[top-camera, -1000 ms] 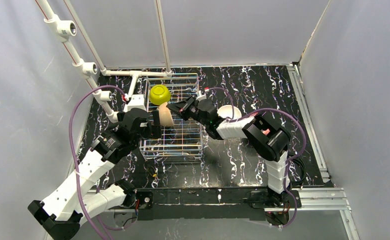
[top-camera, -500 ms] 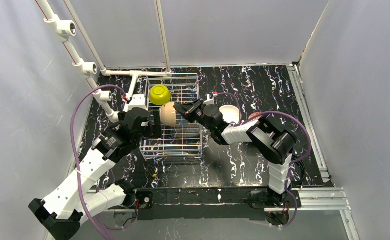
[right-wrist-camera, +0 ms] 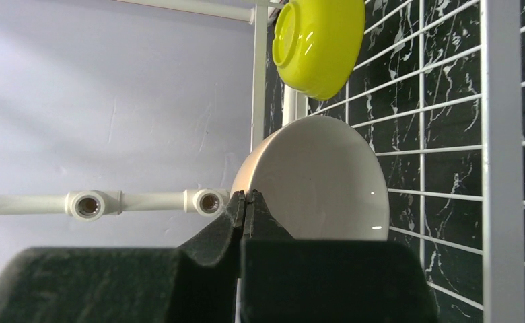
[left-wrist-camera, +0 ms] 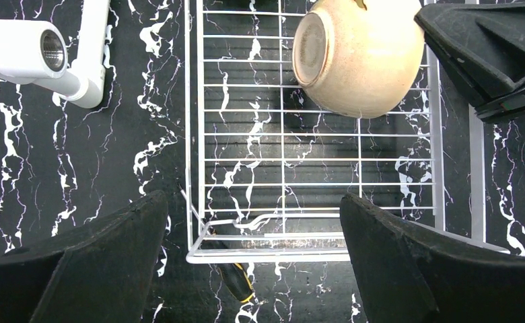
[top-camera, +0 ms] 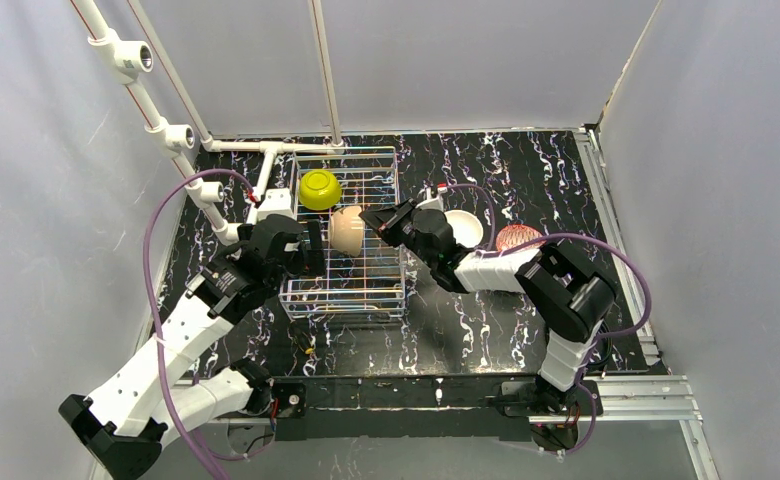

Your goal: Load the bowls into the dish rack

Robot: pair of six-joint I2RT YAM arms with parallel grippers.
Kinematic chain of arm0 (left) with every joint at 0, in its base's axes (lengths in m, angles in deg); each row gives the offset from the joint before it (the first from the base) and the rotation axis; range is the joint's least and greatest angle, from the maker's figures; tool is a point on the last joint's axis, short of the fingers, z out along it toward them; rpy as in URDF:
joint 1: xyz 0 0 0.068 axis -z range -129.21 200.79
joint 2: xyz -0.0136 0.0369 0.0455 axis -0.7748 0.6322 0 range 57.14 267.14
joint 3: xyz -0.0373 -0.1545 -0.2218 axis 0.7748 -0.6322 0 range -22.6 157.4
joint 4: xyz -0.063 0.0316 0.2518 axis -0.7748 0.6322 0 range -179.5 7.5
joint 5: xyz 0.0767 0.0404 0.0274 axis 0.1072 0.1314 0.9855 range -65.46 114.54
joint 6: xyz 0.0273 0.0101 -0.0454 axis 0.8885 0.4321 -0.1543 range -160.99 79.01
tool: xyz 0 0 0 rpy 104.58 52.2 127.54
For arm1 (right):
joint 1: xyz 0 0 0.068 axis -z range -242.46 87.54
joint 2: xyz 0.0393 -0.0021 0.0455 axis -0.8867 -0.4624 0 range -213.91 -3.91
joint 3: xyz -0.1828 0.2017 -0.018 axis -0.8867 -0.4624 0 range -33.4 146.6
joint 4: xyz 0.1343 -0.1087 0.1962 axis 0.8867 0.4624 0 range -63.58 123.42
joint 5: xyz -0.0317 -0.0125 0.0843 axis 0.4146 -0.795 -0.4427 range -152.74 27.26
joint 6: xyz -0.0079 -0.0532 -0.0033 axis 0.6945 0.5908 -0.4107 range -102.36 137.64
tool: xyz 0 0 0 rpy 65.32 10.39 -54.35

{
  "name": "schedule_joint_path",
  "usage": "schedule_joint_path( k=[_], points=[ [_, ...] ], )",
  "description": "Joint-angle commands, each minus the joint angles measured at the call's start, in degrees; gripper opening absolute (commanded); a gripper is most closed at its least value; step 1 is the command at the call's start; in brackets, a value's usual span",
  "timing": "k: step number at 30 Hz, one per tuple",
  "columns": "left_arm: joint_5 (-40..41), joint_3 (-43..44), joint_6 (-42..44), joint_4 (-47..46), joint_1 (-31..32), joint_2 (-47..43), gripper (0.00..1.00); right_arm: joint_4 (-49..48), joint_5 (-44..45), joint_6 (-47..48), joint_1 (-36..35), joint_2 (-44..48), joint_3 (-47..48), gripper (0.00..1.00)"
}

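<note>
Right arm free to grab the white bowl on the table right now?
Probably not yet. The right gripper is shut on the rim of the tan bowl over the dish rack, so it must release first. The white bowl itself sits uncovered beside that arm's wrist.

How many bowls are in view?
4: lime-yellow bowl and beige bowl in the dish rack; white bowl and reddish bowl on the table beside it. Others may be hidden.
</note>
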Motion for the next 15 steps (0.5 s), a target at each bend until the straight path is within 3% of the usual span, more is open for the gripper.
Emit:
schedule_joint_path(
  k=[1, 15],
  points=[
    [0.73, 0.49, -0.92, 1.3, 0.19, 0.22, 0.98, 5.46, 3.94, 6.07, 0.35, 2.96, -0.5, 0.01],
    [0.74, 0.29, -0.86, 1.55, 0.21, 0.21, 0.98, 6.24, 5.3, 7.22, 0.4, 2.87, -2.94, 0.01]
  ],
)
